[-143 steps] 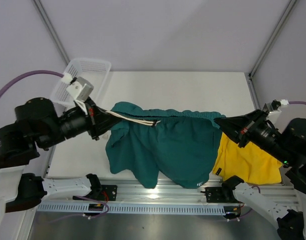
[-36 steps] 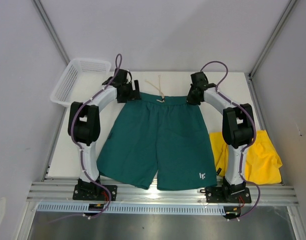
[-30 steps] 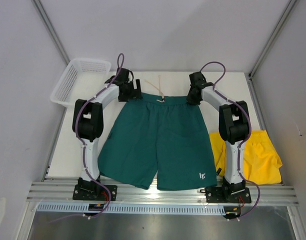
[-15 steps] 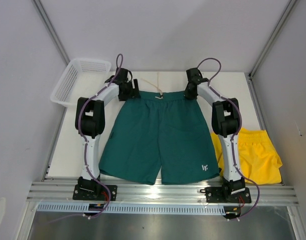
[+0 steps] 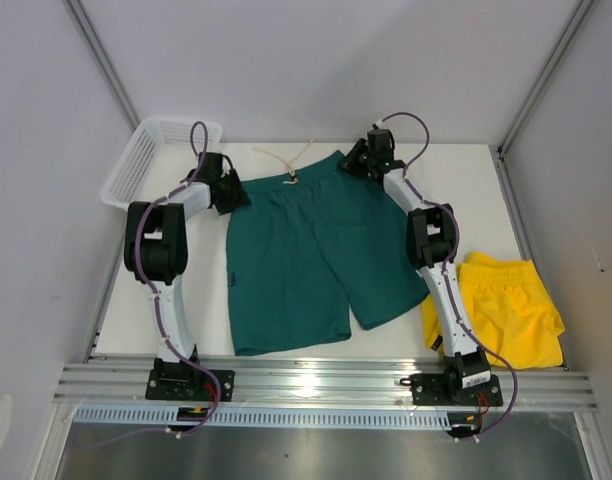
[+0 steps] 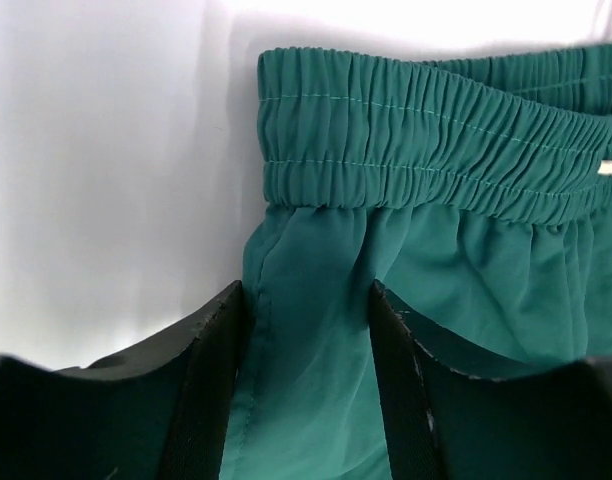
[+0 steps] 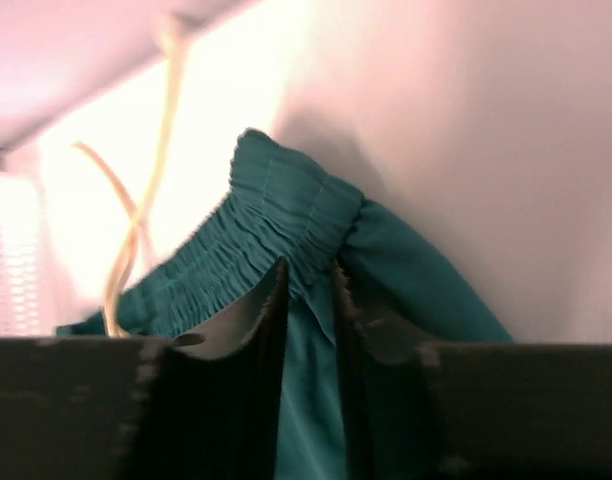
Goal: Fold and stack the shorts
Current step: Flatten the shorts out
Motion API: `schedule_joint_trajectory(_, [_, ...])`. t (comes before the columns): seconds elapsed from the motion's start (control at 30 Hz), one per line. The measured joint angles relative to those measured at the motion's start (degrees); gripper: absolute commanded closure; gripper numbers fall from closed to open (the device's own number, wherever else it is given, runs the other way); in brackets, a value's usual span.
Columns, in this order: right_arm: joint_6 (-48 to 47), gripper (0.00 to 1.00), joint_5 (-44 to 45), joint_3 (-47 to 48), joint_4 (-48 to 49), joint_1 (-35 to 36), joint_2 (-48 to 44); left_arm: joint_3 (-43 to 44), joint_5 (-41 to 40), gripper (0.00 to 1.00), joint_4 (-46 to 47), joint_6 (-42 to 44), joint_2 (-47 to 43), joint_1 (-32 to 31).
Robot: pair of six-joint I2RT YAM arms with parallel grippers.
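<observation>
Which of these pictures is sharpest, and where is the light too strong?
Right wrist view: washed-out pinkish light, teal shorts and drawstring soft, dark fingers blurred. Left wrist view: waistband crisp, table bleached white. Top view: even and sharpest overall, with glare on the metal rail.

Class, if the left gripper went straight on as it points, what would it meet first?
The teal shorts: fabric lies between the left gripper's jaws, with the elastic waistband directly ahead; depth is hard to judge.
</observation>
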Motion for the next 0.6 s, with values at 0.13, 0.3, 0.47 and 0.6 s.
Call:
schedule_joint_trajectory(0.13, [3.39,0.23,-6.78,4.63,5.86,-0.09,3.76,-0.87,-0.37,0.46,1.97,-1.07,-0.11,0.63])
schedule_joint_trajectory(0.3, [0.57,0.18,-10.49,-8.31,7.85,-0.09,-5.44,-4.98,-0.42,0.46,6.08,-2.43,-2.03,0.59])
schedule_joint_trajectory(0.47, [-7.06,0.20,-11.45,-25.75,5.07,1.18,-21.42,-7.17,-0.63,0.43,7.32,-2.97,-3.34,0.59])
schedule_joint_trajectory(0.6, [-13.51,0.28,-6.21,-40.26,1.92,6.93,-39.30,-7.41,-0.72,0.41,8.09,-3.02,-3.37,0.59])
